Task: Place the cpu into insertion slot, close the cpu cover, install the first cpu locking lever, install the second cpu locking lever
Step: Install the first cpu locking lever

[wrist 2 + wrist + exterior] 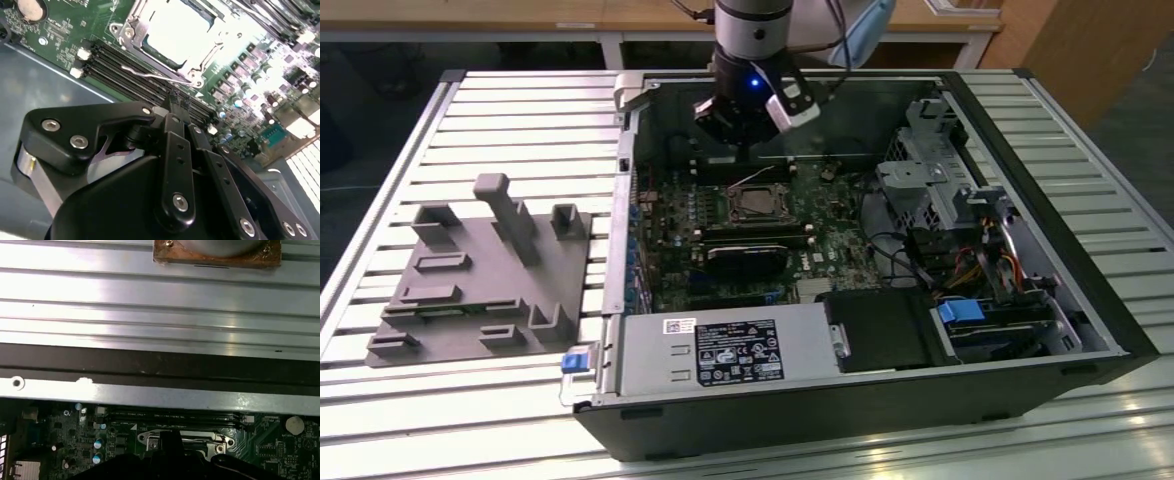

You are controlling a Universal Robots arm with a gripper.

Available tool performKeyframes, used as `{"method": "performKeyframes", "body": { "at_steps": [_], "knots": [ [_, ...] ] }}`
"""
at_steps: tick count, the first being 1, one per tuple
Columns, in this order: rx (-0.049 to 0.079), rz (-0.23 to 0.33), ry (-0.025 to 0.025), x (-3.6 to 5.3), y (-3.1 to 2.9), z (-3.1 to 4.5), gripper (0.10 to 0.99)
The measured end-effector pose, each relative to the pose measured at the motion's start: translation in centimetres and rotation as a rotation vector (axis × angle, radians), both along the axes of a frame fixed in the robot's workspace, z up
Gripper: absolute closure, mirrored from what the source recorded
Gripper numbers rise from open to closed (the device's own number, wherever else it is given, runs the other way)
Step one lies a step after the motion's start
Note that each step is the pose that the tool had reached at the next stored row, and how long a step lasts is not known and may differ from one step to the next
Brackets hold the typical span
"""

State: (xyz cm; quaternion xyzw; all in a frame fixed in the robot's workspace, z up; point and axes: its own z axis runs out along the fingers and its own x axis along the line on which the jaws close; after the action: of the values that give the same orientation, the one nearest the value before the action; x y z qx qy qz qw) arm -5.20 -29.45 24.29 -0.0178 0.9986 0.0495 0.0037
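Observation:
The insertion slot (754, 205) sits mid-board on the green motherboard (670, 235) inside the open case. In the second wrist view the cpu (177, 27) lies in it, its pale metal top showing through the window of the cpu cover (126, 31), which lies flat over it. A thin wire locking lever (150, 75) runs along the socket's far side in the exterior view and stands slightly raised (757, 178). My gripper (177, 100) is shut with its black fingertips just beside that lever's end. In the exterior view the gripper (744, 152) hangs over the board's far edge, behind the socket.
Memory slots (125, 65) run beside the socket. A black heatsink block (747, 255) sits in front of it. Drive cage and cables (947, 200) fill the exterior view's right, with the power supply (720, 350) at the front. A grey fixture (480, 270) lies on the slatted table (440, 420).

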Motion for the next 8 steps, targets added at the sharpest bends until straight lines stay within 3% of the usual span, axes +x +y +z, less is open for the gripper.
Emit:
{"method": "performKeyframes", "body": {
  "at_steps": [8],
  "knots": [
    [0.000,-0.001,-0.0005,0.86,0.00,-0.90,0.980]
  ]
}}
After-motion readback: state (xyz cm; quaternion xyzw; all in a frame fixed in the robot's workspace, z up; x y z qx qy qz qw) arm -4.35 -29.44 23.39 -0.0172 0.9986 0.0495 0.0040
